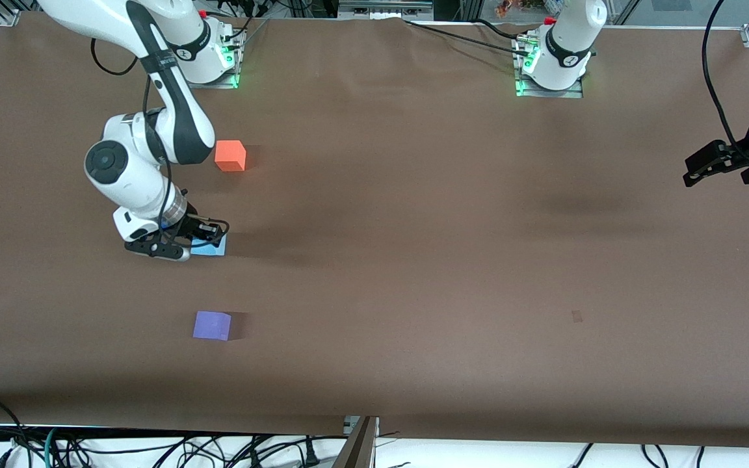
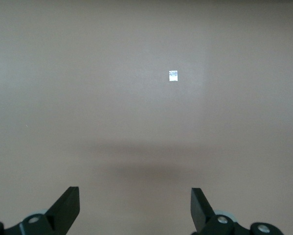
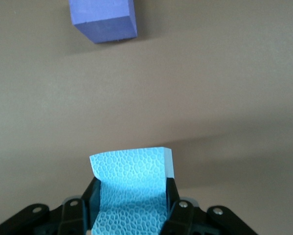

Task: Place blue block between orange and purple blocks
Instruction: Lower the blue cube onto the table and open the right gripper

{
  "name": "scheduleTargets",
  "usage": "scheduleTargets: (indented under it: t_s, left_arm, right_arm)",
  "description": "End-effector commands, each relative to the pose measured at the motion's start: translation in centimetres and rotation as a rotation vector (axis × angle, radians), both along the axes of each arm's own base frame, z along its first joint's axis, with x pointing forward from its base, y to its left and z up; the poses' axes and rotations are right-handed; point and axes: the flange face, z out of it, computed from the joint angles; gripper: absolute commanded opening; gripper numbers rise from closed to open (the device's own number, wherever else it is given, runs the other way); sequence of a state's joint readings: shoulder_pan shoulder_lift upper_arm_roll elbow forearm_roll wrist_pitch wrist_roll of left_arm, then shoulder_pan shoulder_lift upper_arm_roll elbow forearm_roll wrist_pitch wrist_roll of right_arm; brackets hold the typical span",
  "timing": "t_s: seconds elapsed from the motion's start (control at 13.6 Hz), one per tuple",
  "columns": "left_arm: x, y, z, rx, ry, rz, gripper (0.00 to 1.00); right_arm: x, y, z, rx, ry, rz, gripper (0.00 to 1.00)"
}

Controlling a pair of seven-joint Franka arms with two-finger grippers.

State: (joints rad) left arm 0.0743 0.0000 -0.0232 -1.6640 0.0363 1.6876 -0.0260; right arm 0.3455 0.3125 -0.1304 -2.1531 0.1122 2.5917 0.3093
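My right gripper (image 1: 194, 239) is shut on the light sky-blue block (image 1: 212, 246), held up over the table between the other two cubes. In the right wrist view the blue block (image 3: 131, 188) sits squeezed between the black fingers. The orange block (image 1: 230, 156) lies on the table farther from the front camera. The purple block (image 1: 212, 325) lies nearer to it and shows in the right wrist view (image 3: 103, 19). My left gripper (image 1: 716, 166) is open and empty, waiting up at the left arm's end of the table; it shows in the left wrist view (image 2: 135, 205).
The brown table cover (image 1: 413, 227) is bare around the blocks. A small pale tape mark (image 1: 577, 316) lies toward the left arm's end and shows in the left wrist view (image 2: 173, 76). Cables hang along the table's near edge (image 1: 153, 448).
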Motion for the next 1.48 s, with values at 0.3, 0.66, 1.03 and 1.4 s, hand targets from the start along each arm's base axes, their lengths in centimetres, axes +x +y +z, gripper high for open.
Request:
scheduleTargets:
  t_s: [0.3, 0.66, 1.03, 1.4]
  left_arm:
    - [0.4, 0.2, 0.6, -0.012, 0.002, -0.017, 1.0]
    - [0.4, 0.2, 0.7, -0.011, 0.001, -0.019, 1.0]
    - [0.4, 0.2, 0.5, -0.012, 0.005, -0.019, 1.0]
    - [0.4, 0.2, 0.5, -0.012, 0.005, -0.019, 1.0]
  right_arm:
    - [-3.3, 0.0, -3.0, -0.008, -0.108, 0.114, 0.2]
    - [-4.0, 0.4, -4.6, -0.006, -0.148, 0.112, 0.2]
    - [-3.6, 0.4, -4.2, 0.0, -0.154, 0.088, 1.0]
    - [-0.2, 1.2, 2.1, 0.013, -0.068, 0.108, 1.0]
